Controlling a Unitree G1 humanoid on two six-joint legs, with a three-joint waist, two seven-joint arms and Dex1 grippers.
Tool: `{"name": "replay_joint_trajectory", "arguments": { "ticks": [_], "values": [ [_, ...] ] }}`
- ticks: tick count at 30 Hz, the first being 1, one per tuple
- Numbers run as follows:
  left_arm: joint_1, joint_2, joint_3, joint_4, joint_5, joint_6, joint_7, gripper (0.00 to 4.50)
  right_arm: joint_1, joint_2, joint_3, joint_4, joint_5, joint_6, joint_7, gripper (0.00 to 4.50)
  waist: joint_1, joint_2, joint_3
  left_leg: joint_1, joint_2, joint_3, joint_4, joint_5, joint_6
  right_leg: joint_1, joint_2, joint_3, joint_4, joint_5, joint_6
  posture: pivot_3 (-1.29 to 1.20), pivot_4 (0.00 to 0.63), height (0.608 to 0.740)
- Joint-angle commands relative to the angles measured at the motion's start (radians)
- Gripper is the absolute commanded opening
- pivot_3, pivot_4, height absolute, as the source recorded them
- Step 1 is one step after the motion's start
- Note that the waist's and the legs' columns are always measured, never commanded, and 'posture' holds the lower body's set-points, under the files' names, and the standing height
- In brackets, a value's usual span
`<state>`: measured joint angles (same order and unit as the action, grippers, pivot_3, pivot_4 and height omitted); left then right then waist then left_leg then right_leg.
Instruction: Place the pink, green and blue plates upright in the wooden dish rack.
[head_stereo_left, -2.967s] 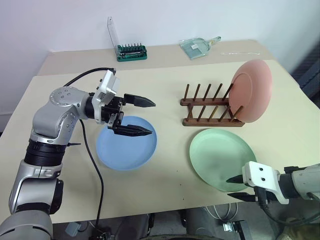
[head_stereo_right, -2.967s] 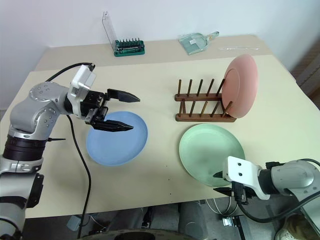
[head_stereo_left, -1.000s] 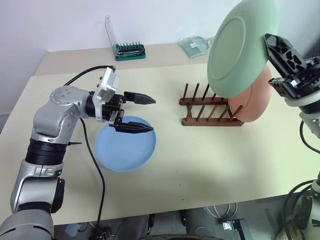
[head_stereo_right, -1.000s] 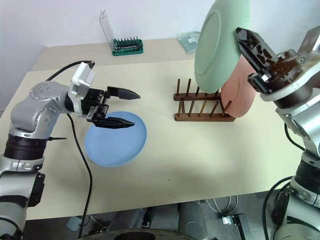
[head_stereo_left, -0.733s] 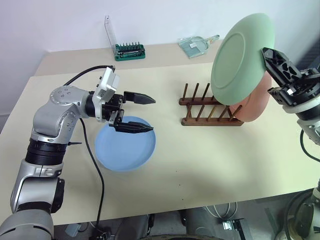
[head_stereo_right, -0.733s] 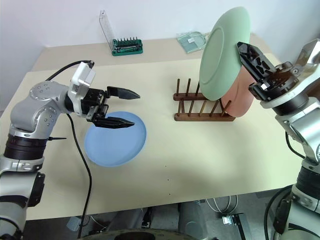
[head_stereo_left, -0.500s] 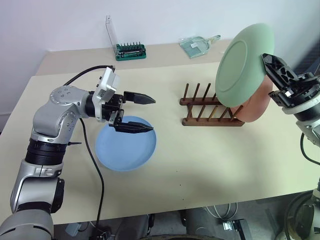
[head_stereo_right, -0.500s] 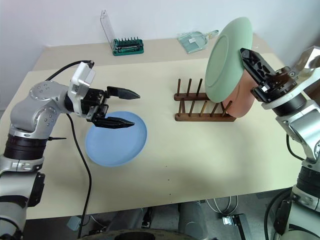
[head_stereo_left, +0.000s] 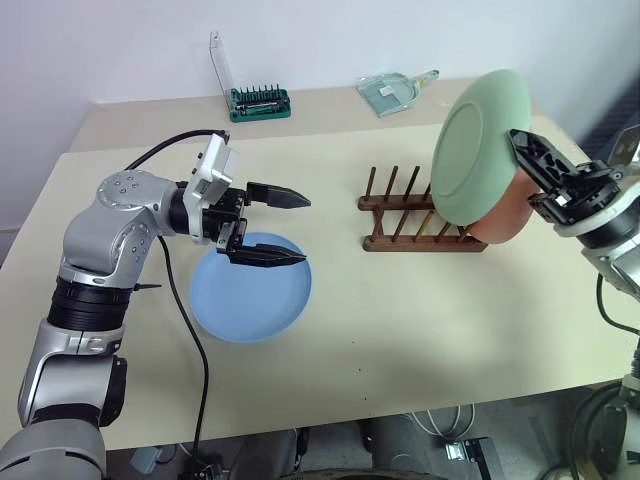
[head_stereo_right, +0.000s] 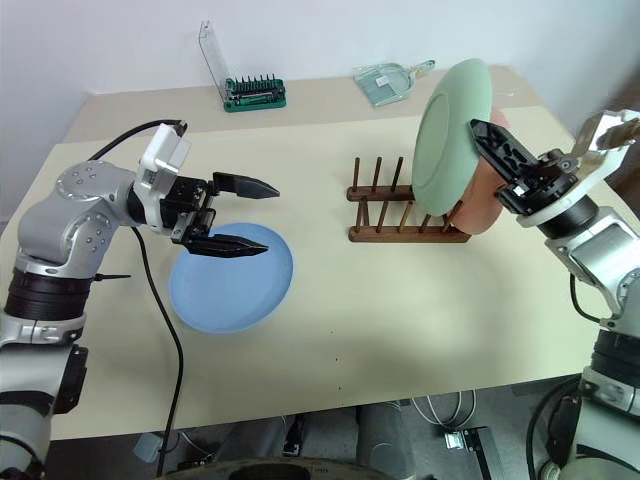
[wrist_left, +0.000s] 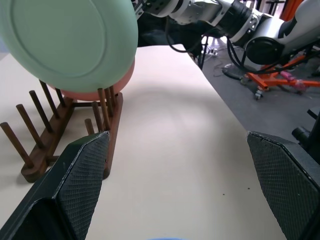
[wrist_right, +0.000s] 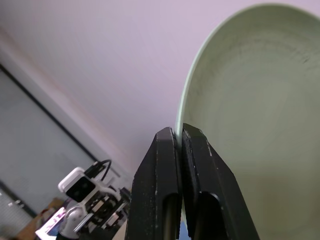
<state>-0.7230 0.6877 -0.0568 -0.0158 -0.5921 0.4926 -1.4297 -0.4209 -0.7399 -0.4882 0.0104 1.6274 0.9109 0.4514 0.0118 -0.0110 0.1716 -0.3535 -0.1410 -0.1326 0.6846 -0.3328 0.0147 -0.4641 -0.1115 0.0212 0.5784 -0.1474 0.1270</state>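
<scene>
Green plate (head_stereo_left: 478, 150) pinched by its rim in the right gripper (head_stereo_left: 527, 160), hanging upright over the wooden dish rack (head_stereo_left: 420, 214), just in front of the racked pink plate (head_stereo_left: 505, 212). Needs lowering between pegs. Blue plate (head_stereo_left: 250, 293) flat beneath the left gripper (head_stereo_left: 285, 225), fingers spread wide. Beige table (head_stereo_left: 400, 320), white wall behind.

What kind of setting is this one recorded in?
Probably a robotics lab or workshop: a plain beige table against a bare wall, a green screwdriver-bit holder at its back edge, and an orange-framed equipment stand with cables on the grey floor.
</scene>
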Motion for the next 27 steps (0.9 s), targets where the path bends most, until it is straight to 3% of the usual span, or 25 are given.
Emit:
{"name": "replay_joint_trajectory", "arguments": {
  "ticks": [1,16,27],
  "values": [
    [-0.008,0.015,0.029,-0.029,-0.011,-0.003,0.005,4.5,-0.026,0.0,0.004,0.017,-0.043,0.01,0.029,0.06,0.0,0.0,0.0,0.0,0.0,0.0,0.0,0.0,0.0,0.0,0.0,0.0,0.0,0.0,0.0,0.0,0.15,0.74],
    [0.003,0.021,0.031,-0.045,-0.023,0.004,0.013,4.5,-0.031,-0.022,-0.046,-0.04,0.012,0.091,0.095,0.06,0.0,0.0,0.0,0.0,0.0,0.0,0.0,0.0,0.0,0.0,0.0,0.0,0.0,0.0,0.0,0.0,0.15,0.74],
    [-0.007,0.023,0.028,-0.042,-0.019,0.002,0.009,4.5,-0.031,0.021,-0.016,0.052,-0.153,0.065,0.122,0.06,0.0,0.0,0.0,0.0,0.0,0.0,0.0,0.0,0.0,0.0,0.0,0.0,0.0,0.0,0.0,0.0,0.15,0.74]
  ]
}}
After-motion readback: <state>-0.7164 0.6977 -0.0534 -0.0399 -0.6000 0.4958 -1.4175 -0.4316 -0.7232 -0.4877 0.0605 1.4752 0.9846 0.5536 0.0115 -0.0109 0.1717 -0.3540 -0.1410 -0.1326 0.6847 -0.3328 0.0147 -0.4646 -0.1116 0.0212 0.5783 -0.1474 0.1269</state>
